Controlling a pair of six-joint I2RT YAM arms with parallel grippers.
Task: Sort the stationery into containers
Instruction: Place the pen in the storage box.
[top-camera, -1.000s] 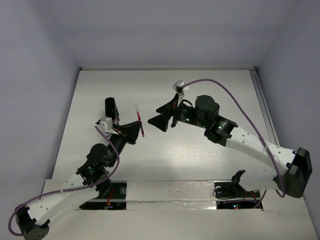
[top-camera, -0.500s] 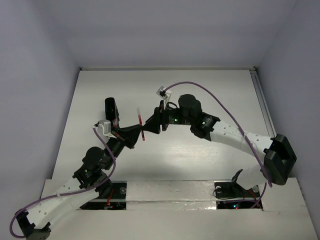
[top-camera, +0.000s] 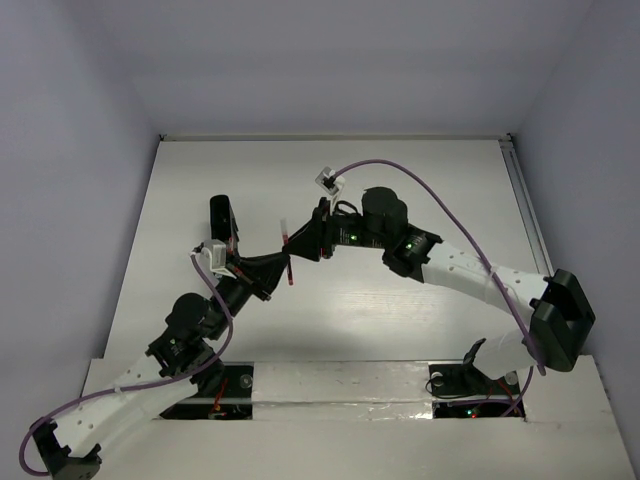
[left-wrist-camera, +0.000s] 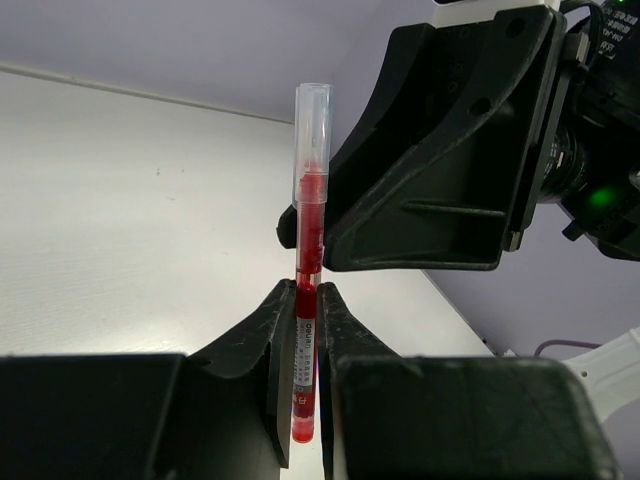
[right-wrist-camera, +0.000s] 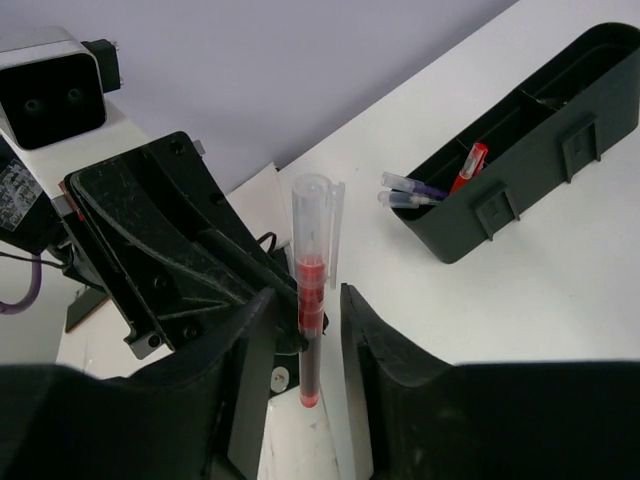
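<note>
Left wrist view has the red gel pen (left-wrist-camera: 308, 290) standing upright with its clear cap uppermost. Its lower barrel is pinched between the pressed-together jaws of the left gripper (left-wrist-camera: 303, 305), in the air above the middle of the worktop (top-camera: 400, 170). The right gripper (right-wrist-camera: 308, 300) brackets the same pen higher up, jaws spread with a sliver of daylight on at least one side, so it is not gripping. The risk, I judge, lies in the handover. If the left lets go before the right bites, the pen drops. If both clamp off-line, it twists or pops out. The long black box (right-wrist-camera: 520, 150), pens already inside, sits near the worktop's left edge.
</note>
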